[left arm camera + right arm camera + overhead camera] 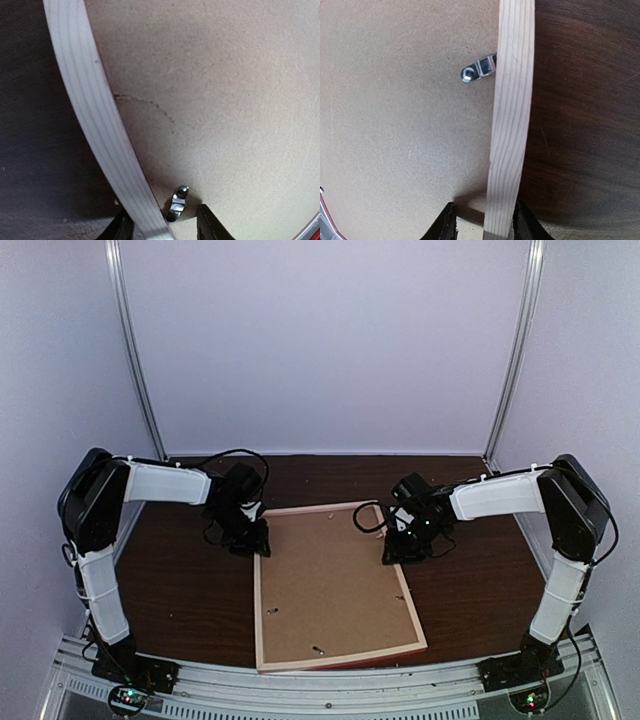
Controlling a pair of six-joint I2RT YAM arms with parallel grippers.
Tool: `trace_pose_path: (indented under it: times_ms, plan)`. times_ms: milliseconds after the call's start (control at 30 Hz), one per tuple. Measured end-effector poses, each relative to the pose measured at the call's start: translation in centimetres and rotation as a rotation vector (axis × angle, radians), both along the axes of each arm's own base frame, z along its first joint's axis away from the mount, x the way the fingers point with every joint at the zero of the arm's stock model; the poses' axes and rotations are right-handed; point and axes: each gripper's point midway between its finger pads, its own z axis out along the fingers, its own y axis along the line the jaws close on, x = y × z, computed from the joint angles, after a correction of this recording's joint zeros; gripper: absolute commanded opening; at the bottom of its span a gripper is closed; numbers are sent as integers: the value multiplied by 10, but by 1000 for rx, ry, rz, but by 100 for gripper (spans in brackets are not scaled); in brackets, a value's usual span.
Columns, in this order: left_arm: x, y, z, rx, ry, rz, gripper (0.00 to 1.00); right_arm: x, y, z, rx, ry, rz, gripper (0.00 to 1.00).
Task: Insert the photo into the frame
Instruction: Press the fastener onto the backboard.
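The frame [258, 610] lies face down on the dark table, its pale wood back up, with the brown backing board [330, 580] inside it. The photo is hidden. My left gripper [255, 540] is open and straddles the frame's left bar [95, 115] near its far end, with a metal turn tab [176, 202] between the fingers. My right gripper [400, 550] is open and straddles the right bar [512, 100]. A gap shows on the bar's inner side. Another tab [477, 69] points over the board [395, 125].
The dark wood table [180, 580] shows left and right of the frame. The frame's near edge [340, 662] reaches the metal rail at the table's front. White walls enclose the back and sides. More tabs sit along the board's edges.
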Motion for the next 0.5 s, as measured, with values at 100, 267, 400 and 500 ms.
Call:
trace_pose_path:
  times_ms: [100,267,400,500]
  plan:
    - [1,2,0,-15,0,15,43,0,0,0,5,0,-3,37]
    - [3,5,0,-40,3,37,41,1,1,0,8,-1,-6,37]
    - [4,6,0,-53,5,48,39,1,1,0,9,-1,-6,37]
    - [4,8,-1,-65,8,56,37,1,1,0,9,-1,-6,37]
